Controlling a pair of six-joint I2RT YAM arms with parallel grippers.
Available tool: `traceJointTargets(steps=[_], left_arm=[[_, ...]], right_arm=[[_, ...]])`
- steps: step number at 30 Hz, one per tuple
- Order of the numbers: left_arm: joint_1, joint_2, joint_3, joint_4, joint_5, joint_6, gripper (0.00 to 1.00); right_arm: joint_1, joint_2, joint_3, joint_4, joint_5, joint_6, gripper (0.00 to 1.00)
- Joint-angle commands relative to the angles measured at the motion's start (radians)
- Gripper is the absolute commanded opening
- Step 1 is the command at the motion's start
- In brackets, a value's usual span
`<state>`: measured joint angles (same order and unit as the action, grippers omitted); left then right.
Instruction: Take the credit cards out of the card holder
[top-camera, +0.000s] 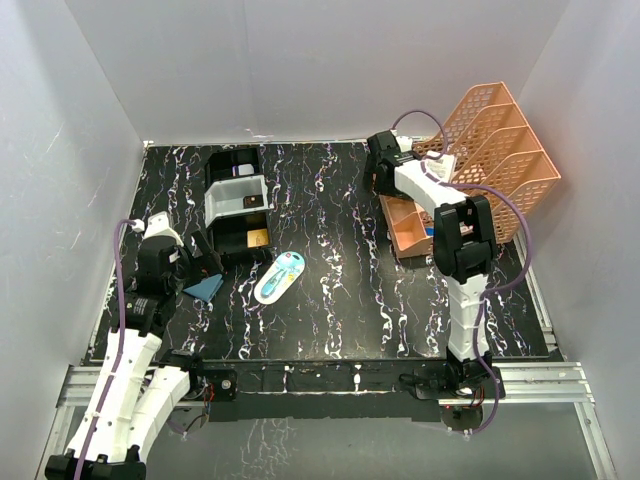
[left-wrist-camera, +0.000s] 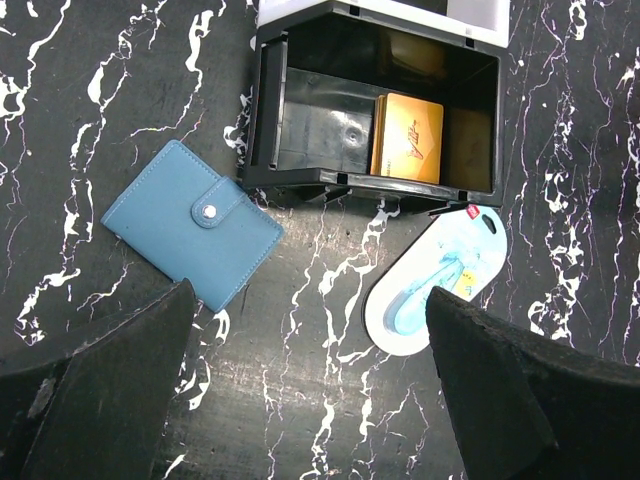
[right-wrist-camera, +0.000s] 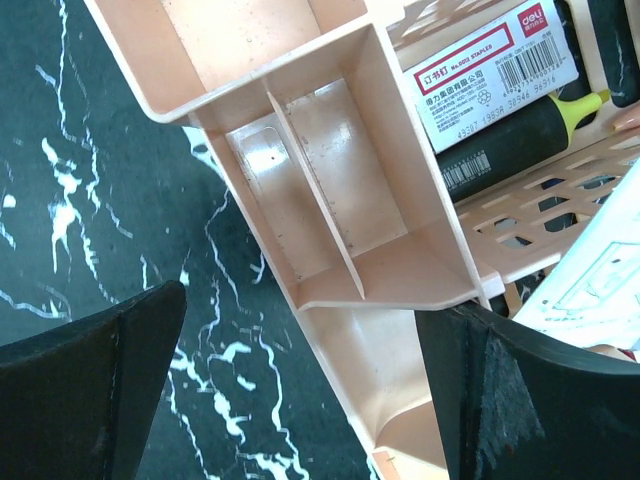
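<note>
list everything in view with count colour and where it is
card holder: 1, teal-blue, snapped shut, flat on the table by the tray's near end
gold card: 1, gold, in the tray's near compartment
tray: 1, black and white, back left of the table
oval case: 1, white and light blue, on the table right of the card holder
basket organiser: 1, peach, back right
peach tray: 1, peach, divided, next to the organiser
staples box: 1, white and red, in the organiser
highlighter: 1, black, yellow tip, beside the staples box
table: 1, black, white veins
left gripper: 1, black, open, above the card holder area
right gripper: 1, black, open, above the peach tray
</note>
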<state>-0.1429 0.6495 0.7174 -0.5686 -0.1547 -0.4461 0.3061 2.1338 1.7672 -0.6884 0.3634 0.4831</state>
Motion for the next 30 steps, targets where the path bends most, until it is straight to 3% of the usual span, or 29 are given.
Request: traceJointTargets(steps=[1, 11, 18, 30], left_arm=[[0.006, 0.002, -0.007, 0.016, 0.019, 0.000, 0.99], [0.006, 0.004, -0.009, 0.021, 0.026, 0.004, 0.99], [0.006, 0.008, -0.009, 0.026, 0.036, 0.007, 0.99], [0.006, 0.016, -0.007, 0.026, 0.045, 0.008, 0.99]], right_arm=[[-0.035, 0.060, 0.110, 0.001, 0.097, 0.003, 0.98], [-0.055, 0.132, 0.205, -0.031, 0.239, 0.014, 0.98], [-0.096, 0.138, 0.212, -0.030, 0.229, 0.006, 0.98], [-0.098, 0.019, 0.211, 0.012, -0.022, -0.078, 0.98]])
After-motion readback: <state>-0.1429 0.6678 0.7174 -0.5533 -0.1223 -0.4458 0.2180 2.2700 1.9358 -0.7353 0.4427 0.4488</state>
